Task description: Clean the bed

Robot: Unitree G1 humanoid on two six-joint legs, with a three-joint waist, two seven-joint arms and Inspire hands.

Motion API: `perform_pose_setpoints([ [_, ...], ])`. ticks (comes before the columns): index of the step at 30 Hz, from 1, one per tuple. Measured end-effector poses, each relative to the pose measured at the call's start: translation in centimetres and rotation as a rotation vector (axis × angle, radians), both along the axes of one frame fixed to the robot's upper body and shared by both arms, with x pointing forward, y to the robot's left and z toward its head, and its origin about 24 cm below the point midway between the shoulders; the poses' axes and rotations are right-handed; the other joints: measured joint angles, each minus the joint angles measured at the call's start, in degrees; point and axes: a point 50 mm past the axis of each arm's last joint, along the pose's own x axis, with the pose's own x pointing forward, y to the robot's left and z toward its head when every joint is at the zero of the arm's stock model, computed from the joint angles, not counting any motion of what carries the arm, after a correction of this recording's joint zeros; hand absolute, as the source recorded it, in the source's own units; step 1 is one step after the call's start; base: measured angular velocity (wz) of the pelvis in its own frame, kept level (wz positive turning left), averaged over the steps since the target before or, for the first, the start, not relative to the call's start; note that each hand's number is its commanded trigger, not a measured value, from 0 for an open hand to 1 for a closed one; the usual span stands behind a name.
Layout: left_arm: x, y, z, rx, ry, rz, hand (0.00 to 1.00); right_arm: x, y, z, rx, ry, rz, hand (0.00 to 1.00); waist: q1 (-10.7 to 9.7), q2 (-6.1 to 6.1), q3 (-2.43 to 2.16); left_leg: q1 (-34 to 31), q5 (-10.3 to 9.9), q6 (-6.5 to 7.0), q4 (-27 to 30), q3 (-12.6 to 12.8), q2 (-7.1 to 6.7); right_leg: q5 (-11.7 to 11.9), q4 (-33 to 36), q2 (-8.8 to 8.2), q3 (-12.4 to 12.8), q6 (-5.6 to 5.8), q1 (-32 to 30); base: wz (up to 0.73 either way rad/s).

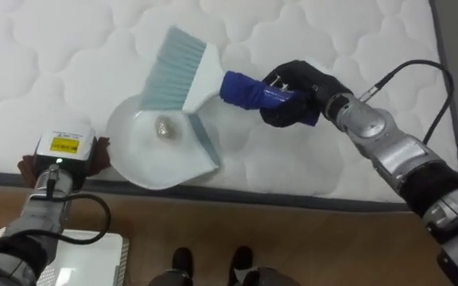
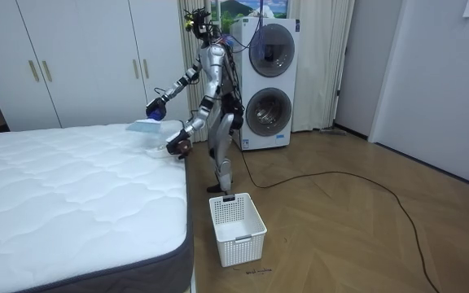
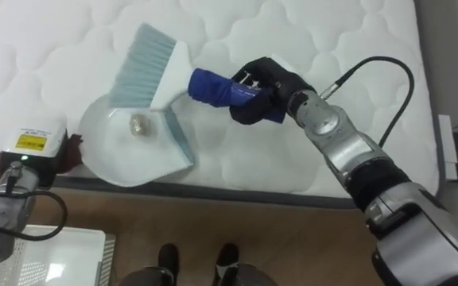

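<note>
Right hand (image 1: 296, 91) fingers clenched round brush (image 1: 183, 71) handle; left hand (image 1: 29, 165) at dustpan (image 1: 145, 167) (grip hidden, cannot tell). Pan sits at mattress (image 1: 54, 48) edge: a hard sweep may tip the wad (image 1: 164, 126) out

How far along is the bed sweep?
Done: a small scrap lies in the dustpan. In hand: the right hand grips the brush, bristles over the pan; the left hand is at the pan's edge. Left: probably emptying the pan into the white basket.
</note>
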Motion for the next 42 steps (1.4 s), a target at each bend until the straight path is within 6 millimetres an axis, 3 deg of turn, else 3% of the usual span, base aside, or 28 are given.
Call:
perform_pose_setpoints([
  [7, -0.1, 0.0, 0.3, -0.097, -0.094, -0.025, 1.0, -0.2, -1.9, 0.3, 0.117, -0.033, -0.114, 1.0, -0.1, -0.05, 0.04, 0.1, 0.0, 0.04, 0.1, 0.4, 0.08, 0.0, 0.0, 0.23, 0.9, 0.04, -0.1, -0.03],
  [8, -0.1, 0.0, 0.4, -0.115, -0.114, -0.022, 1.0, -0.2, -2.4, 0.4, 0.136, -0.045, -0.139, 0.93, -0.2, -0.1, 0.06, 0.3, 0.0, 0.05, 0.2, 0.4, 0.12, 0.0, 0.0, 0.36, 1.2, 0.05, 0.2, 0.0],
  [9, -0.1, 0.0, 0.4, -0.125, -0.126, -0.018, 1.0, -0.2, -2.7, 0.4, 0.147, -0.052, -0.154, 0.6, -0.2, -0.12, 0.07, 0.5, 0.0, 0.05, 0.2, 0.4, 0.12, 0.0, -0.1, 0.4, 1.4, 0.07, 0.4, 0.0],
  [10, -0.2, 0.0, 0.5, -0.144, -0.149, -0.008, 1.0, -0.3, -3.2, 0.6, 0.164, -0.064, -0.182, 0.17, -0.2, -0.13, 0.07, 0.9, -0.1, 0.09, 0.3, 0.4, 0.12, -0.1, -0.2, 0.47, 1.5, 0.14, 0.8, 0.0],
  [11, -0.2, 0.0, 0.6, -0.16, -0.171, -0.001, 1.0, -0.3, -3.8, 0.7, 0.184, -0.076, -0.218, 0.0, -0.3, -0.12, 0.08, 1.3, -0.2, 0.09, 0.3, 0.4, 0.22, -0.1, -0.9, 0.61, 1.6, 0.17, 1.2, 0.0],
  [18, -0.2, 0.3, 1.3, -0.198, -0.298, 0.012, 1.0, -1.9, -7.4, -0.5, 0.402, -0.063, -0.432, 0.0, -0.3, -0.11, 0.09, 6.1, -2.1, 0.05, 0.3, 0.6, 0.82, -0.8, -2.8, 1.61, 1.9, 0.76, 6.8, -0.06],
  [22, -0.9, 0.5, 1.0, -0.235, -0.315, 0.029, 1.0, -3.2, -8.8, -2.0, 0.432, -0.034, -0.502, 0.0, -0.6, 0.14, -0.02, 8.8, -2.9, 0.15, 0.3, 0.8, 0.93, -1.2, -3.1, 2.31, 3.4, 1.29, 9.8, -0.04],
  [24, -1.5, 0.5, 0.9, -0.27, -0.34, 0.044, 1.0, -4.0, -9.7, -2.6, 0.429, -0.031, -0.556, 0.0, -1.4, 0.45, -0.17, 9.4, -3.3, 0.17, 0.2, -0.6, 0.61, -1.4, -3.2, 2.47, 3.6, 1.61, 11.0, 0.28],
  [27, -2.2, -0.2, 0.6, -0.321, -0.363, 0.041, 1.0, -5.6, -11.8, -3.4, 0.428, -0.048, -0.67, 0.0, -3.1, 2.11, -1.14, 9.6, -3.4, 0.27, 0.9, -4.2, -0.5, -2.2, -4.3, 3.06, 4.7, 2.5, 13.3, 0.67],
  [29, -2.9, -1.1, 0.0, -0.356, -0.368, 0.038, 1.0, -7.0, -12.8, -3.8, 0.388, -0.072, -0.733, 0.0, -3.5, 3.51, -2.19, 11.8, -3.3, 0.44, -0.3, -6.8, -1.94, -3.3, -5.0, 3.06, 8.0, 3.73, 16.0, 0.66],
  [30, -3.1, -1.2, 0.0, -0.36, -0.37, 0.033, 1.0, -7.3, -12.8, -3.9, 0.381, -0.077, -0.74, 0.0, -3.5, 3.73, -2.34, 12.5, -3.2, 0.51, -0.8, -7.2, -2.19, -3.6, -5.0, 3.15, 8.4, 3.92, 16.7, 0.53],
  [33, -4.7, -1.1, -0.3, -0.39, -0.39, 0.05, 1.0, -8.8, -13.0, -4.5, 0.304, -0.087, -0.752, 0.0, -3.3, 4.74, -3.77, 16.7, -3.1, 0.34, -3.2, -10.5, -3.24, -4.4, -7.2, 3.28, 7.9, 4.41, 22.2, 0.54],
  [36, -6.0, -1.0, -0.5, -0.412, -0.413, 0.069, 1.0, -9.7, -13.5, -4.6, 0.29, -0.107, -0.79, 0.0, -2.9, 4.39, -4.32, 18.9, -2.8, -0.15, -4.2, -13.5, -4.04, -5.2, -8.7, 3.32, 7.0, 4.32, 25.9, 0.58],
  [39, -7.2, -0.8, -1.3, -0.423, -0.39, 0.107, 1.0, -9.6, -13.4, -4.1, 0.286, -0.137, -0.802, 0.0, -2.6, 4.32, -4.33, 19.9, -2.6, -0.46, -4.2, -14.6, -4.06, -5.3, -10.2, 3.82, 6.7, 4.17, 28.3, 0.42],
  [42, -8.2, -1.0, -1.6, -0.437, -0.369, 0.107, 1.0, -9.7, -13.4, -3.8, 0.282, -0.164, -0.825, 0.0, -1.4, 3.96, -4.34, 19.7, -2.4, -0.85, -4.0, -14.8, -3.96, -5.5, -11.0, 4.01, 4.6, 3.72, 29.6, 0.46],
])
